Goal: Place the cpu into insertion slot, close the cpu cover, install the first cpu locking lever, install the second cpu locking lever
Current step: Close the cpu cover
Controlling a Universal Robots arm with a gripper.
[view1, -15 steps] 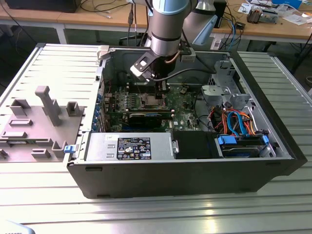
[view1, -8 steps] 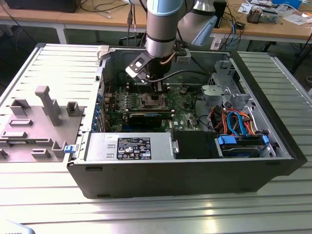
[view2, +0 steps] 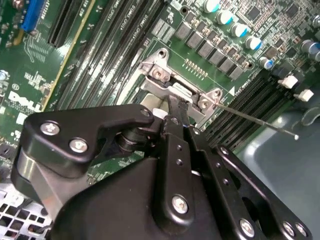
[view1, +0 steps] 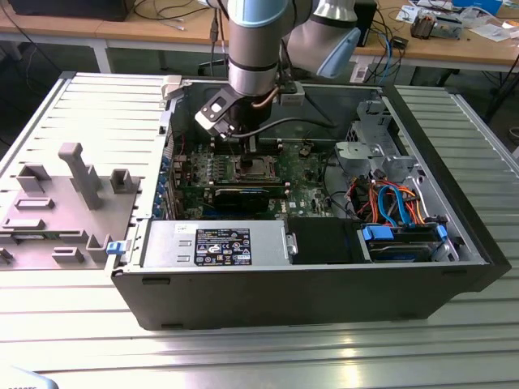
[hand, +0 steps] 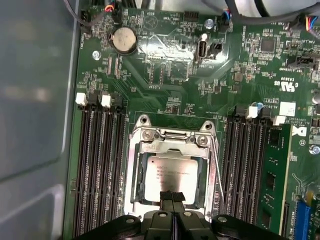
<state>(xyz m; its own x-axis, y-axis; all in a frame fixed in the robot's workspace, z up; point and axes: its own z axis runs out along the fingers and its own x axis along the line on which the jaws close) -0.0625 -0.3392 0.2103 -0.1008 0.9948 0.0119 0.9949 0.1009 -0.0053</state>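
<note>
Gripper (hand: 171, 196) fingertips, seen in the first wrist view, are pressed together with nothing visible between them. They hang over the edge of the cpu (hand: 170, 172) that lies farthest from the cover's hinge; whether they touch it cannot be told. The cpu lies flat, metal top up, framed by the cpu cover (hand: 135, 175), which is folded down around it. A thin wire locking lever (hand: 216, 170) runs along one side of the cover, and banks of memory slots (hand: 97, 170) flank the socket on both sides of the green motherboard (hand: 165, 75). A coin battery (hand: 124, 40) sits well apart from the socket.

In the second wrist view the black gripper (view2: 175, 107) reaches down to the socket, and a wire lever (view2: 255, 119) juts out sideways from the end opposite the hinge, clear of the board.

In the exterior view the arm (view1: 255, 49) descends from the upper centre of the frame. Its gripper (view1: 242, 150) hangs directly over the insertion slot (view1: 252, 168) inside the open computer case (view1: 308, 284). The case rests on a ribbed metal table (view1: 243, 356), with a grey fixture (view1: 73, 194) at the exterior view's left.
</note>
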